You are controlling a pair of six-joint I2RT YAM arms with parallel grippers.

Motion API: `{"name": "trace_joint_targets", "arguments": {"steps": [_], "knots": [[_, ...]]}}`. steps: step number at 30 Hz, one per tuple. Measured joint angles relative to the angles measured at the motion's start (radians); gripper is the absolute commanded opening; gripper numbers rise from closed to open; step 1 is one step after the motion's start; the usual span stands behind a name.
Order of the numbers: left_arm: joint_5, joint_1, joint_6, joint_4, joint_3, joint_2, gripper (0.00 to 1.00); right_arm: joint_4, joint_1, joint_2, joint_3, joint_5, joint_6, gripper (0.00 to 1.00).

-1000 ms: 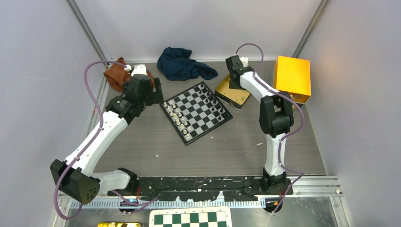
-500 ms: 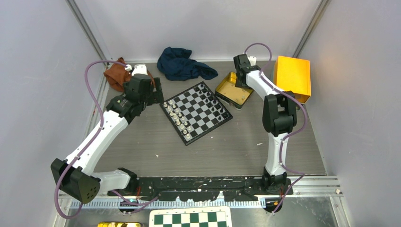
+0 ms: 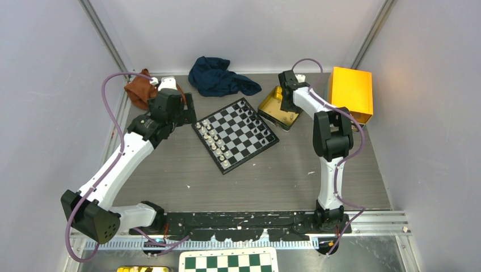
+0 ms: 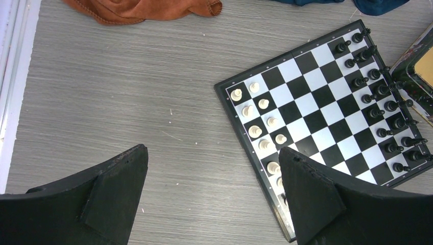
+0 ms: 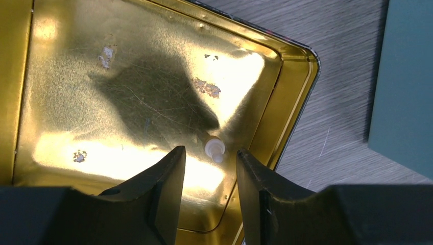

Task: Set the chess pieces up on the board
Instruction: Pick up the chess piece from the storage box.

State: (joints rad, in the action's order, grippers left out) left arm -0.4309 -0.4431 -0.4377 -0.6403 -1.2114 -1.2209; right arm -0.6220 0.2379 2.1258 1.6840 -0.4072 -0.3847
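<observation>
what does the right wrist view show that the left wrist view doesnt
Only the right wrist view: the inside of the gold tin, with one white piece lying in it. Only the left wrist view: the board with rows of white pieces and black pieces, and a brown cloth. Both: the grey table and some part of the tin.

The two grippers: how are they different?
The left gripper is spread wide; the right gripper is narrower. The left hangs over the table beside the board; the right hangs over the gold tin, a white piece between its fingertips, untouched. Both are black and hold nothing.
</observation>
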Motion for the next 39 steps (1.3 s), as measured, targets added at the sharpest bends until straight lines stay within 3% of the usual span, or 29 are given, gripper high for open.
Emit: {"name": "trace_joint_targets", "arguments": {"steps": [30,39], "knots": [[0.000,0.000,0.012,0.000,0.000,-0.012,1.00,0.000,0.000,0.015,-0.035,0.016,-0.023,0.29],[0.000,0.000,0.026,0.000,0.000,-0.019,1.00,0.001,0.000,0.022,-0.035,0.008,-0.022,0.31]]}}
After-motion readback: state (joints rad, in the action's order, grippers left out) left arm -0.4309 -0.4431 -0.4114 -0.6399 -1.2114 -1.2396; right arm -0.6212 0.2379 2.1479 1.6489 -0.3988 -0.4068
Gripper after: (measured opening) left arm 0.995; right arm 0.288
